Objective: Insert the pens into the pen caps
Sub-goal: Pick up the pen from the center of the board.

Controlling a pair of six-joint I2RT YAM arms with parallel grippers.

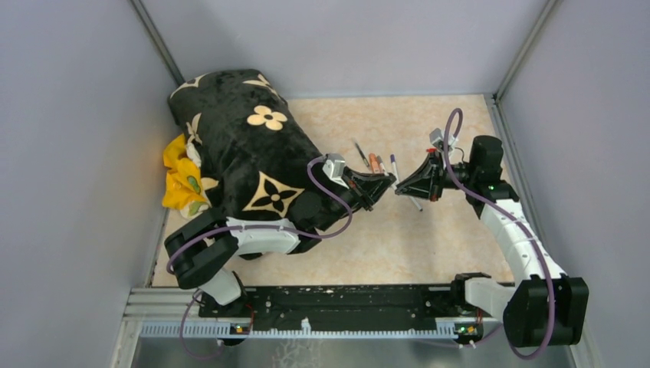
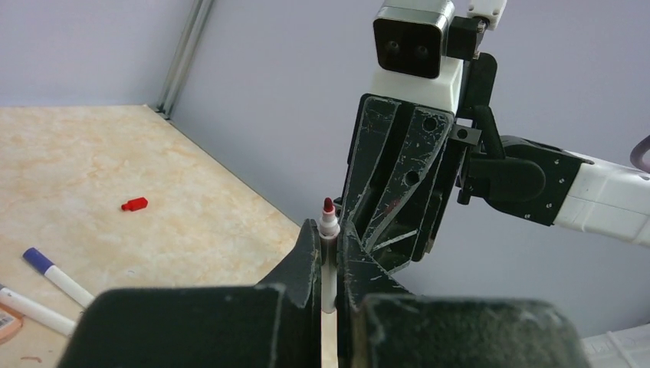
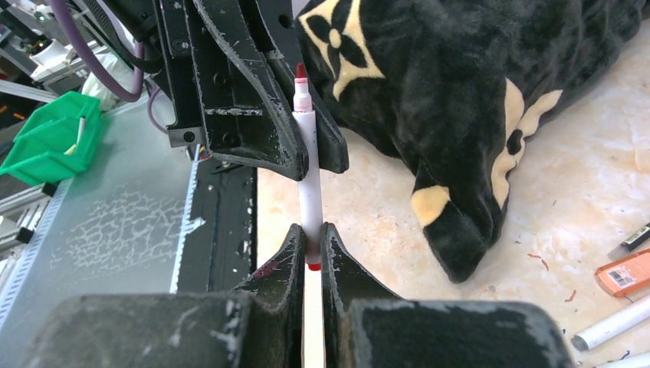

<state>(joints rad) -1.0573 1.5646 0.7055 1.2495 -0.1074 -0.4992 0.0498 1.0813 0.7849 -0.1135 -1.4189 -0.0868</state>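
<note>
One beige marbled tabletop (image 1: 429, 245), boxed by plain grey walls on 3 sides, w/ metal posts at the far corners. Black rail w/ both arm bases runs along the near edge.

Counts: 5 pens. 1 white marker (image 3: 310, 176), red tip uncapped, is held off the table around mid-table. 4 lie on the table near the grippers: 1 thin dark pen (image 1: 359, 152), 1 orange marker (image 1: 374, 162), 1 purple-capped pen (image 2: 57, 276), 1 more white pen (image 2: 34, 310). Loose caps seen: 1 red cap (image 2: 135, 204), alone on the table, well apart from the pens.

L gripper (image 2: 328, 249) is pinched tight on the marker's barrel just below the tip. R gripper (image 3: 310, 245) is pinched on its other end. The 2 grippers meet nose to nose.

1 large black plush blanket or cushion w/ cream flower print, far left, contents, if any, can't tell. Yellow cloth (image 1: 180, 180) sits betw. it & the left wall. Containers: 1 green bin (image 3: 31, 153) off the table, sth white inside.
</note>
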